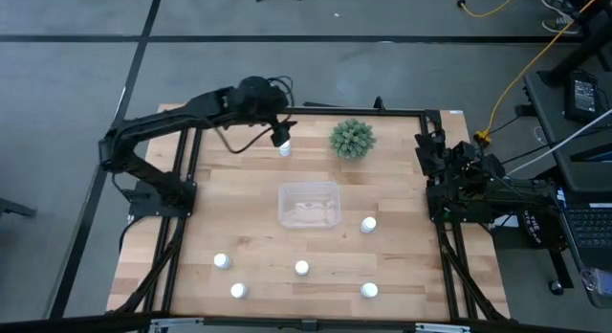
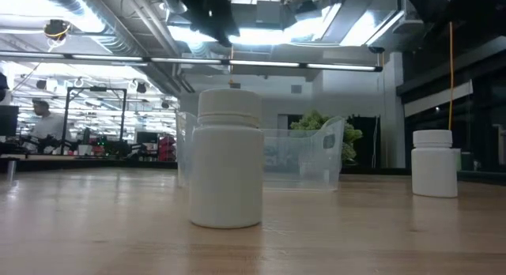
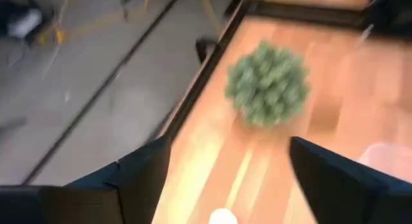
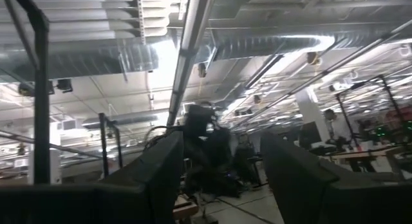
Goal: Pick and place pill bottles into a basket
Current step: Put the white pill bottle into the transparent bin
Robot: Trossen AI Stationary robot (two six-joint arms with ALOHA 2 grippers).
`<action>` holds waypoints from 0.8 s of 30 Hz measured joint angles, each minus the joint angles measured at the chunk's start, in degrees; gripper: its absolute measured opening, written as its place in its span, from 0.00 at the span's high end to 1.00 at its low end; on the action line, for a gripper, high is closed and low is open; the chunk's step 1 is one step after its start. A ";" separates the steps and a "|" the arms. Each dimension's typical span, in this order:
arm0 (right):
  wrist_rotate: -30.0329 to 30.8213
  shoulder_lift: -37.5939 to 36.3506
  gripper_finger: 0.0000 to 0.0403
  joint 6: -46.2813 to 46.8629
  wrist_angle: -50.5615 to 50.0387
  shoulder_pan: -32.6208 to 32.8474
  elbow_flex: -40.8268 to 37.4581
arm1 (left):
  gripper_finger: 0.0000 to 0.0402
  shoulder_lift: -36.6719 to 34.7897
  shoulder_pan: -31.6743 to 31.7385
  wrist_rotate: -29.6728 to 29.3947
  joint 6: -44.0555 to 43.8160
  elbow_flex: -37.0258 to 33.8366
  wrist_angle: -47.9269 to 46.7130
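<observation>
Wooden worktop [image 1: 239, 194] carries a clear basket [image 1: 308, 205], seemingly empty, with five pill bottles [image 1: 301, 268] scattered nearby. Left gripper [image 1: 281, 134], fingers spread, hovers over a sixth bottle [image 1: 284, 149] beside the plant [image 1: 352, 139]. Right gripper [image 1: 424, 151] rests released at the edge.

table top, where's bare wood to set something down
Widest bare patch: the table's left side, between the basket and the left edge. Also bare right of the plant. The near strip is crowded with pill bottles; the left pincer hovers over another.

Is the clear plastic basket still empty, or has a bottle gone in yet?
Empty, it seems: the high view shows no white pill bottle inside the clear rectangular plastic basket; all six sit outside on the wooden table.
</observation>
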 joint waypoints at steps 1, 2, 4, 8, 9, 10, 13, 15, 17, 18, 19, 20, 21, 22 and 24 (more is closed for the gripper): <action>-0.57 0.00 0.48 0.00 0.00 0.00 0.00 | 0.18 0.87 0.76 1.79 -1.48 0.00 -0.93; -0.77 0.00 0.48 -0.02 -0.04 0.00 0.00 | 0.15 1.71 1.61 3.61 -2.94 0.00 -2.08; -0.79 0.00 0.48 -0.22 -0.25 0.00 0.00 | 0.10 3.11 2.84 5.34 -4.22 0.00 -4.12; -0.80 0.00 0.48 -2.14 -0.40 -0.02 0.00 | 0.02 5.58 4.10 2.65 -3.41 0.00 -7.01; -0.78 0.00 0.48 -3.17 -0.44 -0.02 0.00 | 0.01 6.20 4.26 1.23 -2.93 0.00 -7.81; -0.78 0.00 0.48 -3.50 -0.51 -0.02 0.00 | 0.01 6.82 4.53 0.34 -2.85 0.00 -8.74; -0.78 0.00 0.48 -5.05 -1.10 -0.04 0.00 | 0.01 9.49 5.28 0.03 -4.00 -0.21 -10.55; -0.74 0.00 0.48 -5.61 -1.53 -0.04 0.00 | 0.00 11.43 5.55 0.75 -4.27 -0.24 -11.37; -0.76 -0.01 0.48 -6.09 -1.96 -0.04 0.00 | 0.00 13.43 5.61 1.61 -4.25 -0.22 -11.13; -0.74 -0.02 0.48 -6.23 -2.41 -0.04 0.02 | 0.00 14.53 5.61 1.75 -4.27 -0.22 -11.15; -0.76 0.00 0.48 -6.23 -2.88 -0.04 0.02 | 0.00 15.62 5.59 2.06 -4.29 -0.24 -11.19; -0.74 0.00 0.48 -6.21 -3.29 -0.04 0.02 | 0.00 16.71 5.57 2.19 -4.33 -0.24 -11.17; -0.74 0.00 0.48 -6.19 -3.58 -0.04 0.02 | 0.00 17.69 5.57 2.27 -4.37 -0.24 -11.17; -0.74 0.00 0.48 -6.19 -3.80 -0.04 0.02 | 0.00 18.62 5.57 2.28 -4.38 -0.24 -11.21; -0.74 0.00 0.48 -6.10 -3.98 -0.04 0.02 | 0.00 20.04 5.59 2.98 -4.38 -0.28 -11.31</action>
